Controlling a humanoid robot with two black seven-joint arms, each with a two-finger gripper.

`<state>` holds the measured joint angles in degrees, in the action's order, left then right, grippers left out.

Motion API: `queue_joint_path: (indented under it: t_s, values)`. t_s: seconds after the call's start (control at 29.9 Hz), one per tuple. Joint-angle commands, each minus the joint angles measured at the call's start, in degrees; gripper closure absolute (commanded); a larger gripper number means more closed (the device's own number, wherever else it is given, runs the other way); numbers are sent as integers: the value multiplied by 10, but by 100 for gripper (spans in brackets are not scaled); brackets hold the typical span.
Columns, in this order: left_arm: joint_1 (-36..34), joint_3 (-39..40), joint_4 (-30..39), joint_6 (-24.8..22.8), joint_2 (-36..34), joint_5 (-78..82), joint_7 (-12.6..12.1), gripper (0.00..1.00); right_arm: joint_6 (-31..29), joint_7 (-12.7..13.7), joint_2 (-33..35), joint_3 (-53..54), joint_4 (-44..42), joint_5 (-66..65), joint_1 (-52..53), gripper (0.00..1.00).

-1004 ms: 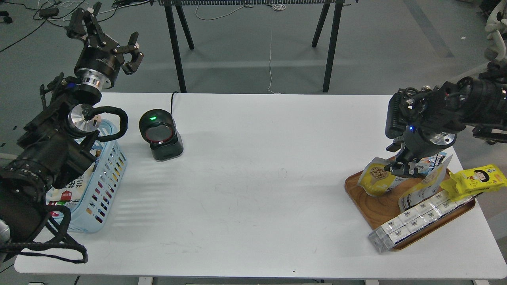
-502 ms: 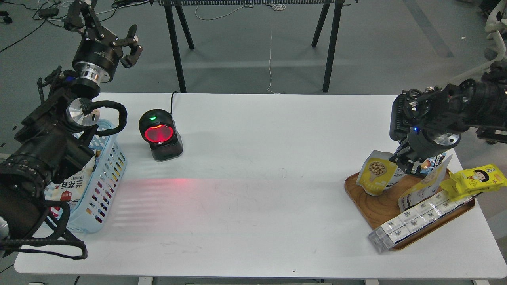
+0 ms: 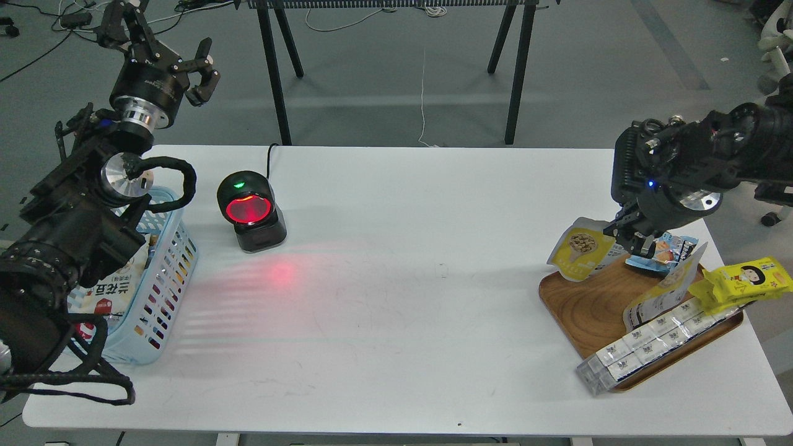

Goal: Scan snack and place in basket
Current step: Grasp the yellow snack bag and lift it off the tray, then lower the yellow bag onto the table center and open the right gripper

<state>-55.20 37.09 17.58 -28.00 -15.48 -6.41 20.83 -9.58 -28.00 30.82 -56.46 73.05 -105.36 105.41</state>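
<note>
One pouch held: my right end effector (image 3: 630, 238) pinches the yellow snack pouch (image 3: 580, 248) by its edge, lifted just above the wooden tray (image 3: 585, 310).
Left end effector (image 3: 162, 43): fingers spread, empty, raised beyond the basket (image 3: 162, 291).
Scanner (image 3: 249, 210): glowing red, well left of the tray.
Risk: an edge pinch may let the pouch swing or slip, hiding its barcode.
Second risk: neighbouring packets snagging.

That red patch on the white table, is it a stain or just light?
Head view: just light; the black barcode scanner has its round window glowing red and throws a soft red spot on the white table in front of it. Faint striped shadows lie beside the pale blue plastic basket.
</note>
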Motion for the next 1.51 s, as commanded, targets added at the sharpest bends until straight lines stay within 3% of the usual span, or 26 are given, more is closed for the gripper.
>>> queue_joint_path:
  t_s: [0.0,0.47,0.97,1.17,1.47]
  values:
    - [1,0,-1,0,-1,0,0,0,0,0,-1,1,51,2,55,100]
    - [2,-1,-2,0,-3,0,1,0,2,0,-141,41,54,31,102,100]
    - [5,-2,-3,0,-5,0,1,0,1,0,-303,58,-22,139,58,100]
    - [8,-2,-3,0,-5,0,1,0,-5,0,-308,54,-109,181,14,100]
    - [9,-2,-3,0,-7,1,1,0,-8,0,-308,50,-143,203,-6,100]
